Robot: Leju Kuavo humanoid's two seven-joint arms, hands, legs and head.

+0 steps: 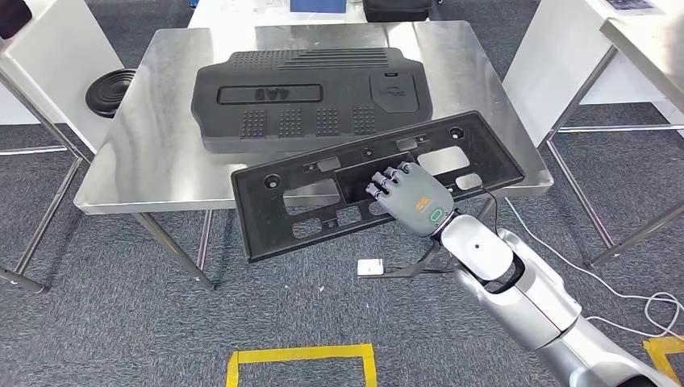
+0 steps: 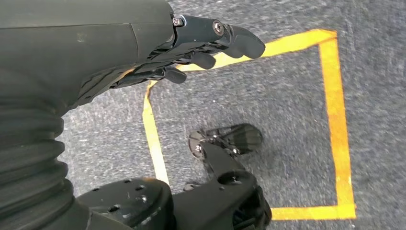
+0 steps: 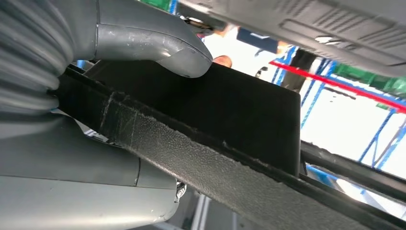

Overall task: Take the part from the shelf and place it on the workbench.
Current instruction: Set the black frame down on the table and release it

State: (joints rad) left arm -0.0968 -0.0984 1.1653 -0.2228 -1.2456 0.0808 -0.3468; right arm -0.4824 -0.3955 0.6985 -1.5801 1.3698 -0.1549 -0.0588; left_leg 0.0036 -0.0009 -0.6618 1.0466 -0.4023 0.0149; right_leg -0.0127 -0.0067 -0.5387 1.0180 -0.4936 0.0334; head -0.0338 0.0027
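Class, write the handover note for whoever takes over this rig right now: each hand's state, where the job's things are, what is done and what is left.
Right hand: grips the flat black frame part, held tilted over the near edge of the steel workbench; its far side overlaps the table, its near side hangs over the carpet.
Left hand: holds nothing, fingers loosely extended, hanging over the yellow floor tape.
A black ribbed cover already lies on the workbench.
Done: part taken and brought to the bench.
Left: set it flat on free bench surface beside the cover, then release.
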